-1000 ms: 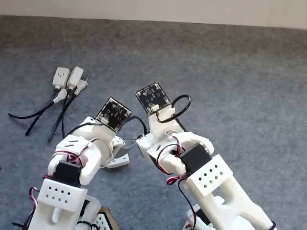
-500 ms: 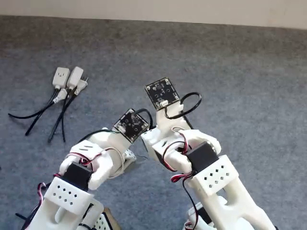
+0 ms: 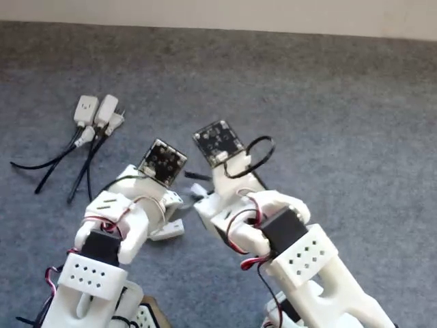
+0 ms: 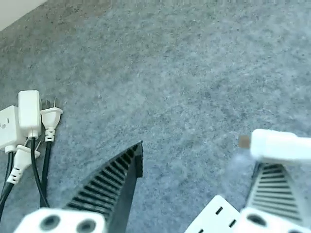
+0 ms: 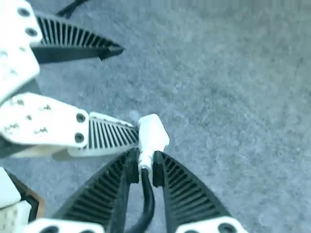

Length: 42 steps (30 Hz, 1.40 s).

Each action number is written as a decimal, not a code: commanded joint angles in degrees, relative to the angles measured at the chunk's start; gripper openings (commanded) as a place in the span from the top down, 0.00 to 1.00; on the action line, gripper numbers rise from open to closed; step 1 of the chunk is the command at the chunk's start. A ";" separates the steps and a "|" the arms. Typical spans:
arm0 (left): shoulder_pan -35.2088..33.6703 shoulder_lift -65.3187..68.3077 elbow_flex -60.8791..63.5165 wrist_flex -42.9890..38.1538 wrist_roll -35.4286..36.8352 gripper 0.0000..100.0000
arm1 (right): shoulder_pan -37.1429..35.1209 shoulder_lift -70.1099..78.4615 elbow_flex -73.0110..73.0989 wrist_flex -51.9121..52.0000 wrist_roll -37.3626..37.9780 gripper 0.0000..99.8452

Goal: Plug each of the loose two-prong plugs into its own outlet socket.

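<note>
My right gripper (image 5: 143, 158) is shut on a white two-prong plug (image 5: 153, 132), whose black cord runs back between the fingers. In the left wrist view the same plug (image 4: 279, 145) hangs just over one black finger (image 4: 272, 182) of my left gripper (image 4: 199, 162), a prong pointing into the gap. That gripper is open and holds nothing. Its fingers (image 5: 80, 48) also show in the right wrist view, to the left of the held plug. On the carpet at the far left lie a white outlet block (image 3: 86, 109), a white plug body (image 3: 107, 111) and a loose two-prong plug (image 3: 116, 123).
Black cords (image 3: 61, 160) trail from the outlet cluster toward the near left. Grey carpet (image 3: 328, 123) covers the table, with free room to the right and at the back. A pale wall strip (image 3: 273, 14) borders the far edge.
Half a second ago both wrists stood farther right, the left one nearer but the right one farther away. They have swung back left, the left one away but the right one nearer, to about where they were one second ago.
</note>
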 commanded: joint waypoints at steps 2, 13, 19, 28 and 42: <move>-1.10 -0.13 -0.57 -1.93 0.62 0.66 | -0.84 -1.36 -2.42 2.95 3.60 1.00; -4.70 -0.66 -0.75 1.05 0.26 0.66 | 6.64 -1.27 -2.42 0.75 7.38 1.00; -14.37 0.57 -7.34 2.99 1.05 0.66 | 6.29 2.42 -4.70 2.33 7.47 1.00; -29.41 35.82 -41.19 21.19 2.90 0.66 | 0.92 32.48 -37.49 20.44 -0.44 1.00; -57.45 92.00 -97.27 35.78 -6.24 0.66 | -3.38 61.93 -63.78 33.01 -20.22 0.99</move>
